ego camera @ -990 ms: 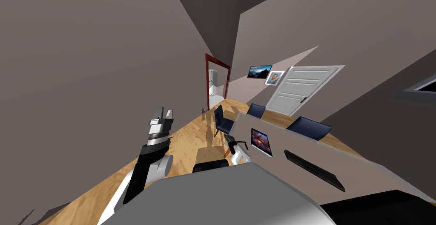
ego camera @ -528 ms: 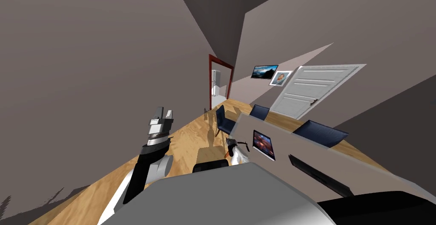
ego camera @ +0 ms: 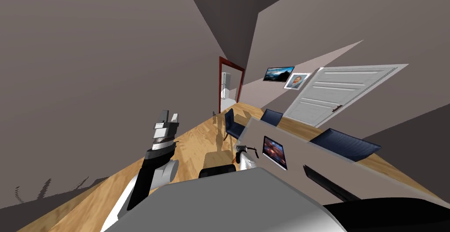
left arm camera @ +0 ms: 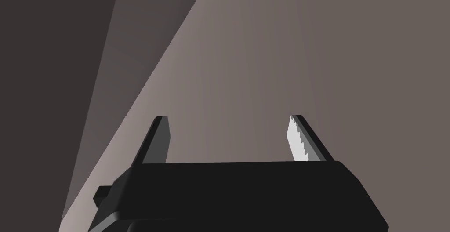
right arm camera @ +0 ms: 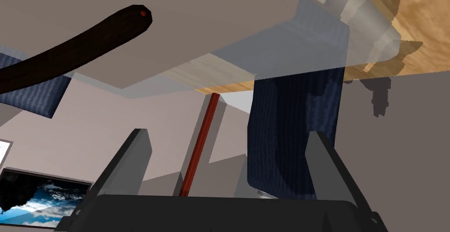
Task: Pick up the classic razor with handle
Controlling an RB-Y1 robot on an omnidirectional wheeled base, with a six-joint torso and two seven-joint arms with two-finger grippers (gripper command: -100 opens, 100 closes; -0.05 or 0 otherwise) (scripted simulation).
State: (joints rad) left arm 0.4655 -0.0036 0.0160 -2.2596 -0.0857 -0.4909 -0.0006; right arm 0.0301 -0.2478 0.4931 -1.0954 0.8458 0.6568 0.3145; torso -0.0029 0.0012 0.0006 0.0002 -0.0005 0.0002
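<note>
Turning a little slid the white door (ego camera: 347,91) sideways in my view. Left tool (left arm camera: 228,117), raised, and right tool (right arm camera: 228,132) are both spread wide, holding nothing. The razor (right arm camera: 96,34) lies on the grey surface (right arm camera: 219,5) near the right tool. Reaching step, I think; next, line up over it.
</note>
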